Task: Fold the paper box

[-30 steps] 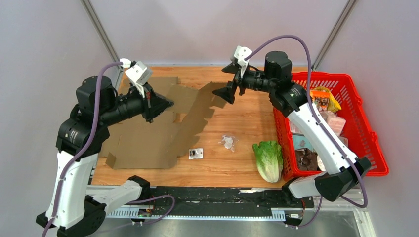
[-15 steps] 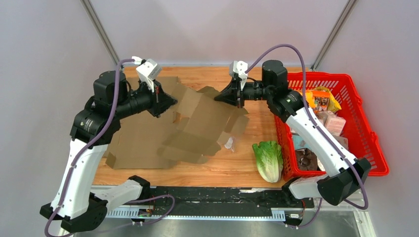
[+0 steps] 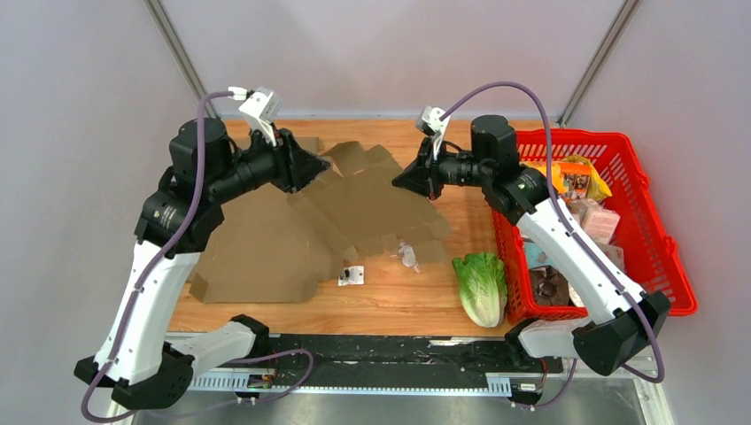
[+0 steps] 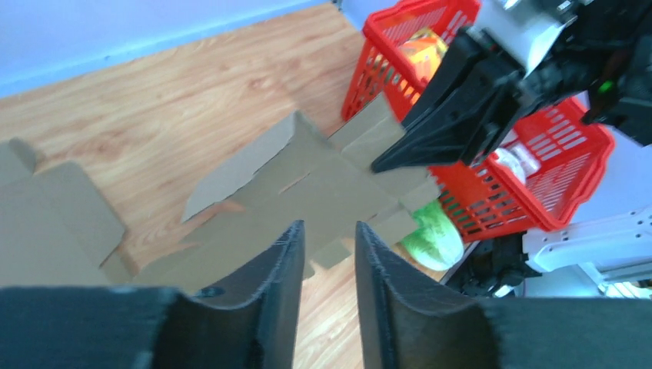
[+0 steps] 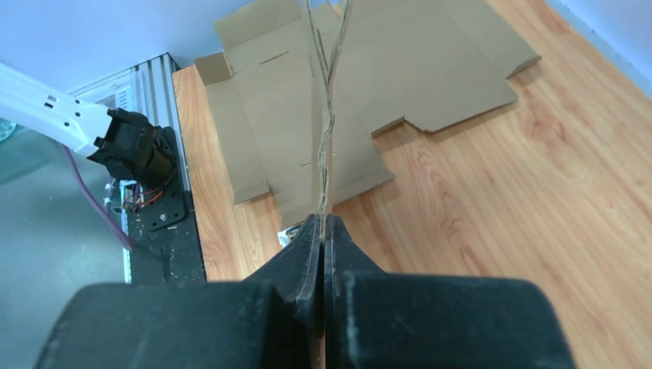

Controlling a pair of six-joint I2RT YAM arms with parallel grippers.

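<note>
The paper box, an unfolded brown cardboard blank, lay spread over the left and middle of the wooden table, with its right portion lifted off the wood. The right gripper was clamped tight on that lifted edge, and the sheet ran edge-on away from its fingertips. The left gripper hung over the blank's middle with its jaws parted. It seemed to grasp nothing, though contact was hard to judge. Near the box's right side lay a lettuce, just beside a red basket.
</note>
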